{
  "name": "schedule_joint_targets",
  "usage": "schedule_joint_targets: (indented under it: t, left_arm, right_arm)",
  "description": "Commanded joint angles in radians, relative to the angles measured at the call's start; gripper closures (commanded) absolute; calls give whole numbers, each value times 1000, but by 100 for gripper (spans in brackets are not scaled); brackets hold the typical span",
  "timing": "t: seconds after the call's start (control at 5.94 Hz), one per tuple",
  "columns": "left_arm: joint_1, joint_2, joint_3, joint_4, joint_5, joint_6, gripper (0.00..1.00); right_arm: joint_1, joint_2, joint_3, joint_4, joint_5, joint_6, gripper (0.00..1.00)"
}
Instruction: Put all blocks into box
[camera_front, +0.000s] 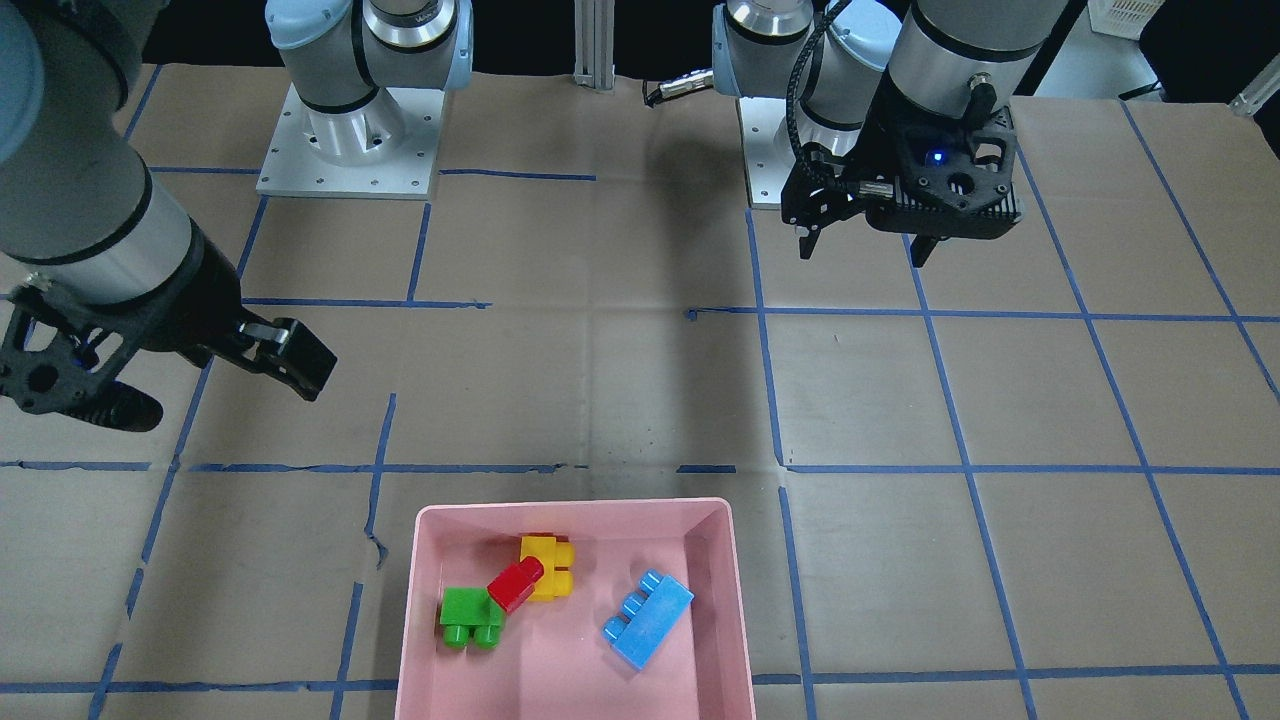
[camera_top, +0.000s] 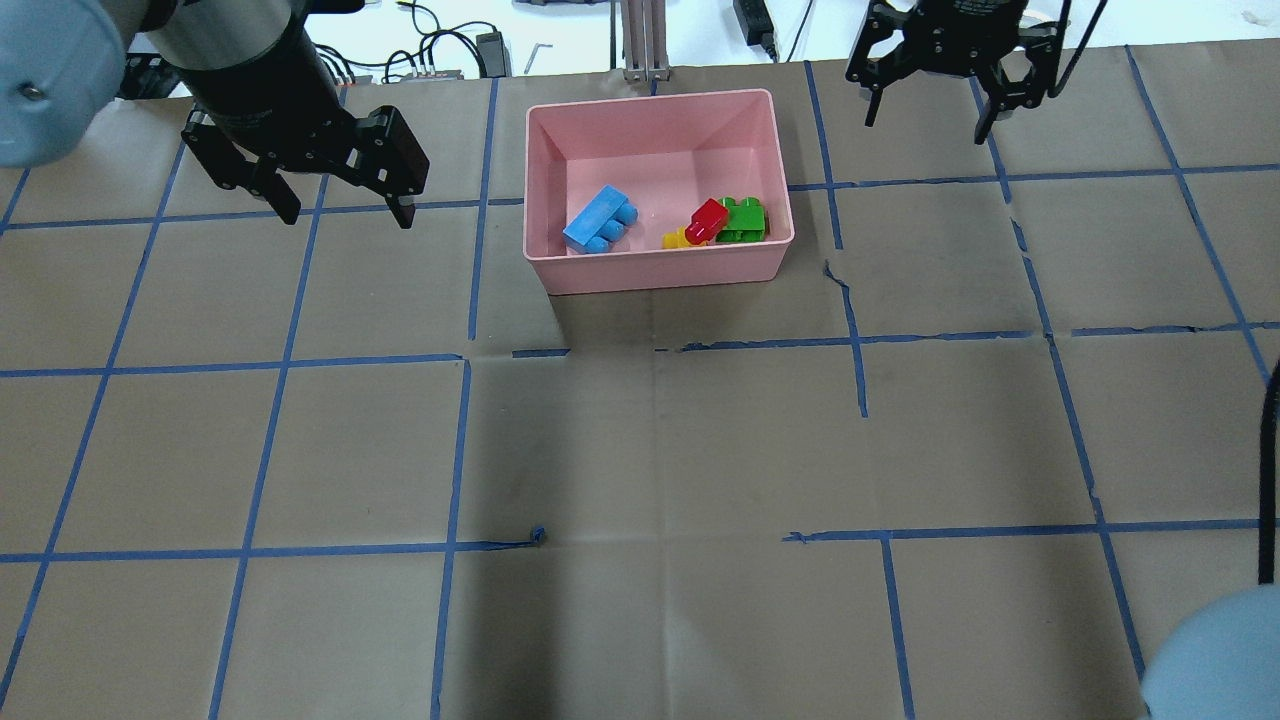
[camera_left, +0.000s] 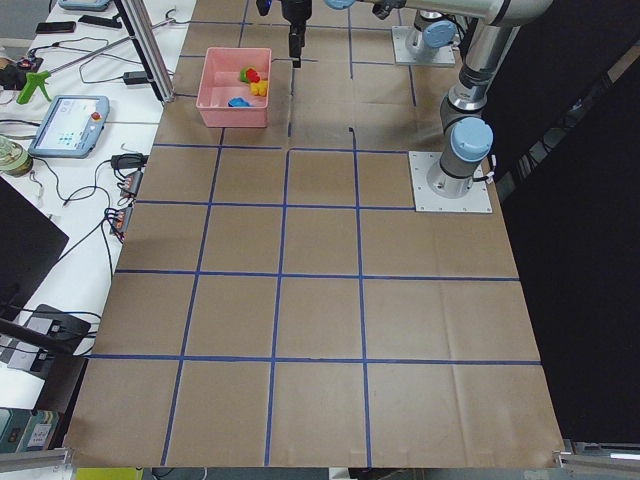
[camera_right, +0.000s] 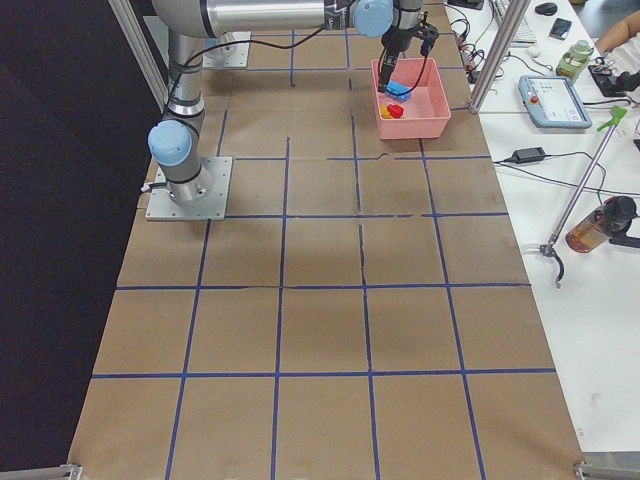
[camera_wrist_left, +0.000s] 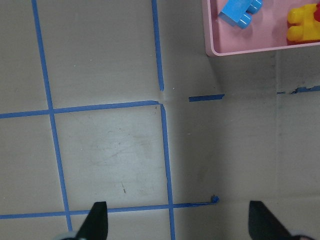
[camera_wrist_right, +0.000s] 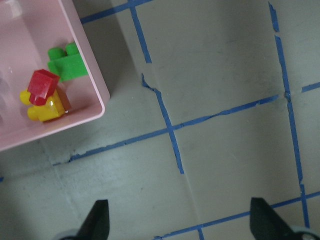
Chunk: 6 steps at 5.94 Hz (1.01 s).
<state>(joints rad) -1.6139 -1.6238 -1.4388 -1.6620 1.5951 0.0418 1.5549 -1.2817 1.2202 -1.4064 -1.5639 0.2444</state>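
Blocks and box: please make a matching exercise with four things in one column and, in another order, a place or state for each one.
Things:
1. blue block
2. red block
3. green block
4. left gripper

Places or states:
A. open, outside the box
B. nearest the box wall on the robot's right
C. lies alone, apart from the other blocks
D. rests on top of the yellow block

Pairs: 1-C, 2-D, 3-B, 4-A.
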Motion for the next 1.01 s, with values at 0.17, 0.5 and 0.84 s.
schedule_joint_targets:
  t: [0.17,0.5,0.84]
  left_arm:
    - [-4,2,-14,-2,8,4,1]
    - [-4,-8,-14,2,8,4,1]
    - [-3,-19,-9,4,5,4,1]
  right_arm:
    - [13,-143,213,-97,-5,-79,1]
    - [13,-143,219,-132,-4,-56,1]
    - [13,-142,220,-132,-4,-56,1]
